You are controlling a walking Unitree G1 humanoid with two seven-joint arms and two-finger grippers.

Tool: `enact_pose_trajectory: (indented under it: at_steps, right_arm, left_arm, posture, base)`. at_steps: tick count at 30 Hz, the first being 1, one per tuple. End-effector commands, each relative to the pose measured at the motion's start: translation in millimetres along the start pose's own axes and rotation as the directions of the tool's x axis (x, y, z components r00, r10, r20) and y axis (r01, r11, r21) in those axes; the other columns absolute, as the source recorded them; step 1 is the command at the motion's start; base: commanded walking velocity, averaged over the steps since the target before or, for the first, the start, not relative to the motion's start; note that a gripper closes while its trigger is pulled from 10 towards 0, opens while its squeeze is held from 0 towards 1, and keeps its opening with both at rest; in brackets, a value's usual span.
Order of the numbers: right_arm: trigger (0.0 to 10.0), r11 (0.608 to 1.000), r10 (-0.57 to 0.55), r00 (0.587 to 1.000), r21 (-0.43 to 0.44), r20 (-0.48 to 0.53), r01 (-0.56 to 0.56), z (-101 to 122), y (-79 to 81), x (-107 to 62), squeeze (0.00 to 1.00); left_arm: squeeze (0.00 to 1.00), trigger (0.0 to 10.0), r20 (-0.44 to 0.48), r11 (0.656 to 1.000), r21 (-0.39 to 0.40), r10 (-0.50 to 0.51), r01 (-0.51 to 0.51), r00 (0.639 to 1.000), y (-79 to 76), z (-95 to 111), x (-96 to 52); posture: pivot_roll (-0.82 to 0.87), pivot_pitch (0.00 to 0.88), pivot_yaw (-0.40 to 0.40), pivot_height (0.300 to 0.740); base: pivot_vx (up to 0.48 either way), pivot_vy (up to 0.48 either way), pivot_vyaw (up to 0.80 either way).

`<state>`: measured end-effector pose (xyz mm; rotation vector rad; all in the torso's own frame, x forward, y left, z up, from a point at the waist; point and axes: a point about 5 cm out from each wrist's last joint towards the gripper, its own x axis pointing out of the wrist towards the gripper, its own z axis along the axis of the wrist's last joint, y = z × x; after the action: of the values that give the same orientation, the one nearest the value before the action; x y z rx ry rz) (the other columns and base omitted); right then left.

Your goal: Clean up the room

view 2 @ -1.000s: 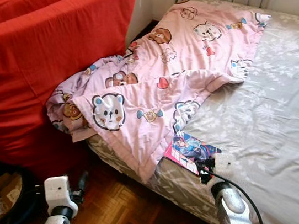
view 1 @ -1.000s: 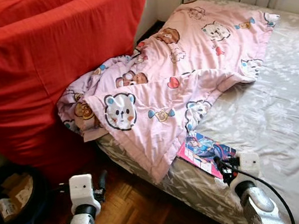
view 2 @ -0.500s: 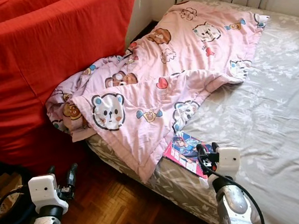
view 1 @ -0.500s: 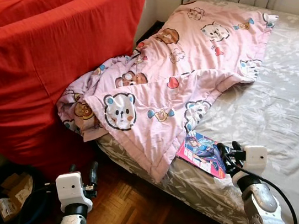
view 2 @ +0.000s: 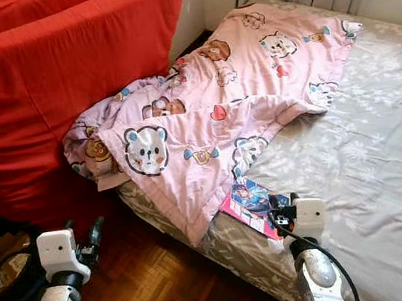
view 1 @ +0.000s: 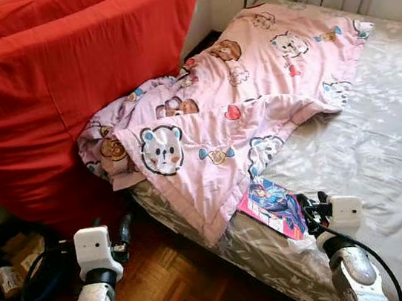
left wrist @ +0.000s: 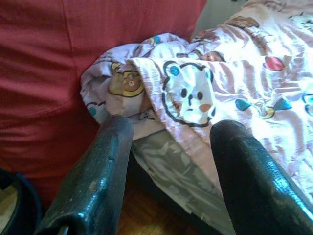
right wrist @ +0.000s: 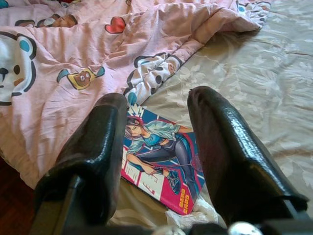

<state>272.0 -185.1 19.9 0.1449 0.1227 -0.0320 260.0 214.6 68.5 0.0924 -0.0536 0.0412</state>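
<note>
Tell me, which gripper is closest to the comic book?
The right gripper: its open fingers frame the comic book on the bed edge. The left gripper hangs over the wooden floor.

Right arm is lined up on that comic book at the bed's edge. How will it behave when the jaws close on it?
The comic book looks thin and soft-covered, so it will probably flop or bend if pinched at one edge. Its glossy cover may slip in the right gripper, whose jaws are open around it. It lies flat on the soft bed sheet, so pressing down likely sinks it rather than lifting an edge.
</note>
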Motion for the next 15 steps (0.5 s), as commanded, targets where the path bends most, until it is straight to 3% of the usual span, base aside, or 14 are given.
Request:
enact_pose_trajectory:
  at_steps: [1,10,15]
  right_arm:
    - [10.0,1.000,-0.005,1.000,-0.005,0.003,0.005,-2.0,0.8,-3.5,0.00]
    - [10.0,1.000,-0.013,1.000,-0.015,0.017,0.014,1.8,1.5,-1.3,0.00]
    - [10.0,0.999,-0.047,0.998,0.000,0.034,0.047,6.6,-1.3,3.3,0.00]
  left_arm:
    - [0.00,10.0,-0.016,1.000,-0.018,0.005,-0.006,1.000,1.2,-2.0,-2.1]
    - [0.00,10.0,-0.020,1.000,-0.021,0.011,-0.012,1.000,0.4,-0.6,-2.0]
    - [0.00,10.0,-0.030,0.998,-0.036,0.057,-0.058,0.998,0.9,-3.9,-0.6]
  posture:
    - [-0.05,0.148,-0.011,0.690]
    - [-0.05,0.181,-0.018,0.690]
    - [-0.06,0.126,-0.004,0.690]
  base:
    - [0.000,0.000,0.00]
    - [0.000,0.000,0.00]
    - [0.000,0.000,0.00]
